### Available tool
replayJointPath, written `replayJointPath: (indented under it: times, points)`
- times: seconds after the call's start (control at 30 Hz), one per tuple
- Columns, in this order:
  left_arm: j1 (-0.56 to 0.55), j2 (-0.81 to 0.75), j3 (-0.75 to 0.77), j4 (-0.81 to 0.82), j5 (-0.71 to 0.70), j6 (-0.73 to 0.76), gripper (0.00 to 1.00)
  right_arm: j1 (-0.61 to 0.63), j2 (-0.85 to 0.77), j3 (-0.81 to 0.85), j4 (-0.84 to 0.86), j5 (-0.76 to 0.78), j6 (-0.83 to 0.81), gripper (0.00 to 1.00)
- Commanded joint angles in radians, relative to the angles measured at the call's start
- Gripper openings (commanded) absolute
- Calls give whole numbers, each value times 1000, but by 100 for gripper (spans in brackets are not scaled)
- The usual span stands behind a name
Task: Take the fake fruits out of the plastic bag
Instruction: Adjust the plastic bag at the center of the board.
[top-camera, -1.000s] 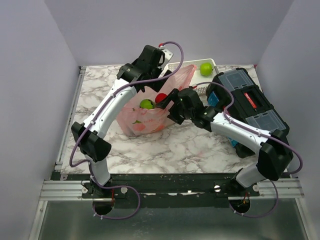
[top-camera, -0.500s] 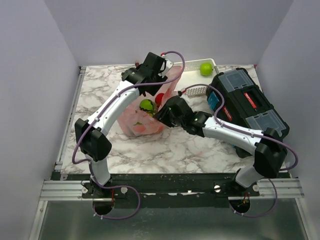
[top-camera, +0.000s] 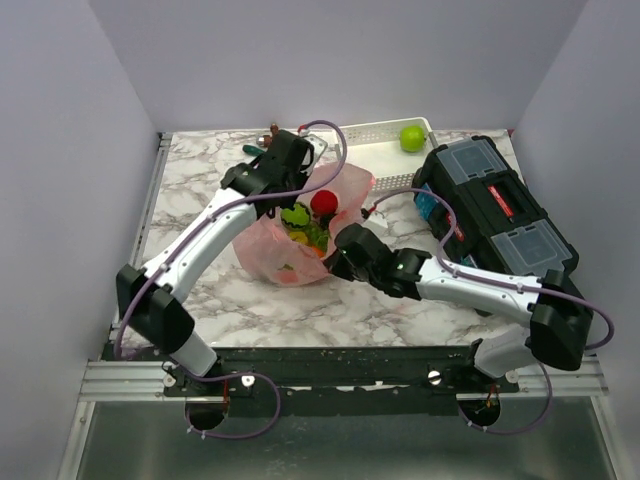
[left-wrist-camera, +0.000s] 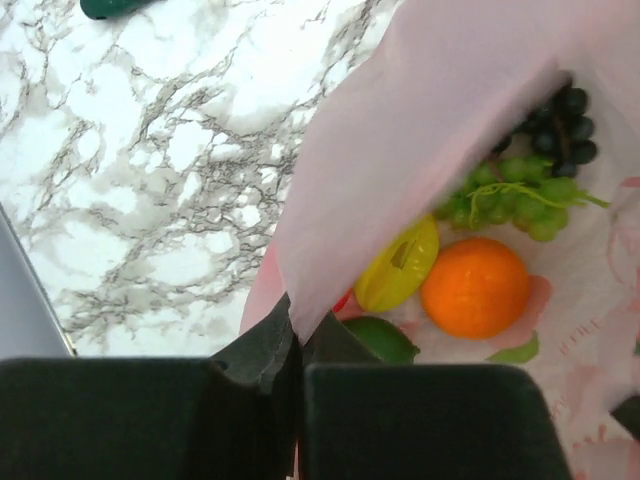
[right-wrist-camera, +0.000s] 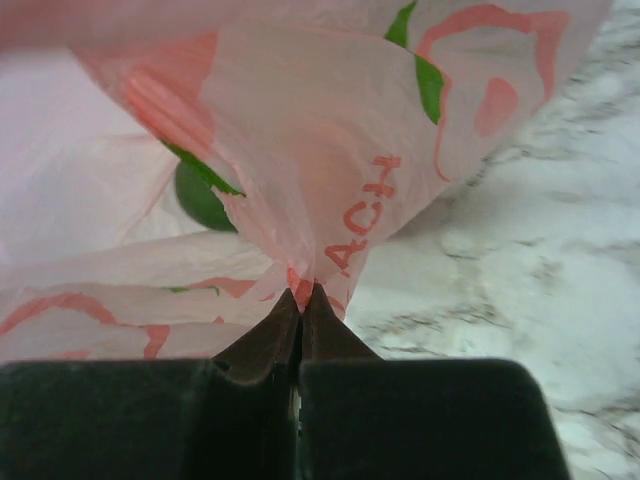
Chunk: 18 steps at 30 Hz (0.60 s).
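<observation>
The pink plastic bag (top-camera: 265, 245) lies mid-table with its mouth pulled open. My left gripper (top-camera: 288, 178) is shut on the bag's left rim (left-wrist-camera: 400, 130), with film pinched between the fingertips (left-wrist-camera: 298, 335). Inside lie an orange (left-wrist-camera: 475, 287), a yellow lemon (left-wrist-camera: 398, 267), a green apple (left-wrist-camera: 382, 340), green grapes (left-wrist-camera: 510, 190) and dark grapes (left-wrist-camera: 562, 118). A red apple (top-camera: 323, 201) shows at the mouth. My right gripper (top-camera: 338, 262) is shut on the bag's near right edge (right-wrist-camera: 302, 292). A green fruit (right-wrist-camera: 200, 195) shows through the film.
A white perforated basket (top-camera: 370, 132) at the back holds one green apple (top-camera: 412, 137). A black toolbox (top-camera: 495, 205) fills the right side. A green-handled screwdriver (left-wrist-camera: 115, 6) lies on the marble beyond the bag. Grey walls close in the table.
Both grippers have shut on the bag. The left one came down onto the left rim and the right one moved to the near right edge. The mouth now gapes wider.
</observation>
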Motion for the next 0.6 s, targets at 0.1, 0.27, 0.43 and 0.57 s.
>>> replayJointPath:
  times: [0.1,0.27,0.43,0.57]
  points:
    - [-12,-232,-172,105,157,-162,0,9,-137,-214,50,-23,-45,3]
    - [-21,-371,-349,226,319,-199,0,29,-155,-305,85,-67,-91,14]
    - [-33,-476,-484,341,363,-189,0,36,-215,-307,5,-77,-89,38]
    - [-50,-498,-538,399,403,-180,0,39,-345,-335,12,-157,-144,62]
